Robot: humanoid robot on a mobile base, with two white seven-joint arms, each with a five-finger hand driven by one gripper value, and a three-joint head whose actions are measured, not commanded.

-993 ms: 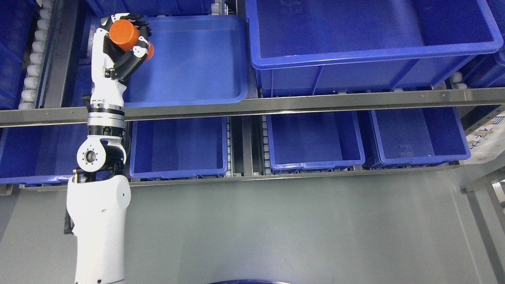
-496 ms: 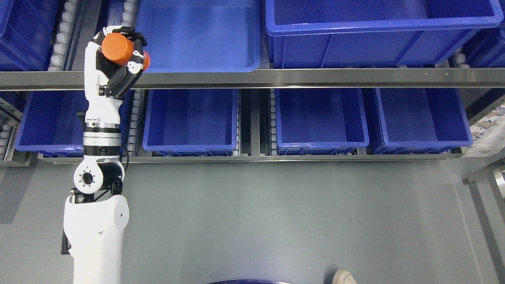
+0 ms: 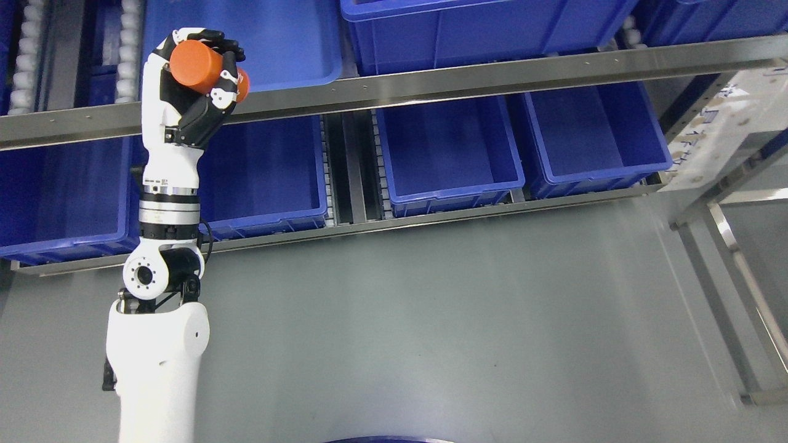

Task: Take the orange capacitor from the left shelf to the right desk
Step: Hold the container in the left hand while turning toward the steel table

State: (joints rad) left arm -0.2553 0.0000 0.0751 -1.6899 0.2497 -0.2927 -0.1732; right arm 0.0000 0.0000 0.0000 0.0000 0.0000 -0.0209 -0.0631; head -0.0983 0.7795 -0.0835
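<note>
An orange cylindrical capacitor (image 3: 200, 66) is held up in my left hand (image 3: 196, 80), whose black and white fingers (image 3: 229, 48) are curled around it. The hand is raised in front of the steel shelf rail (image 3: 431, 83), at the upper left of the head view. My white left arm rises from the bottom left edge. The right arm does not show.
Blue bins (image 3: 446, 147) sit in a row on the lower shelf level, with larger blue bins (image 3: 468, 24) above. Grey floor (image 3: 431, 320) spreads below. A steel frame (image 3: 720, 240) and a pale surface with printed characters (image 3: 720, 123) stand at the right.
The whole picture has shifted: the shelf now sits higher, further left and tilted, so the camera has moved. The steel frame at the right has come into view. The hand still holds the capacitor.
</note>
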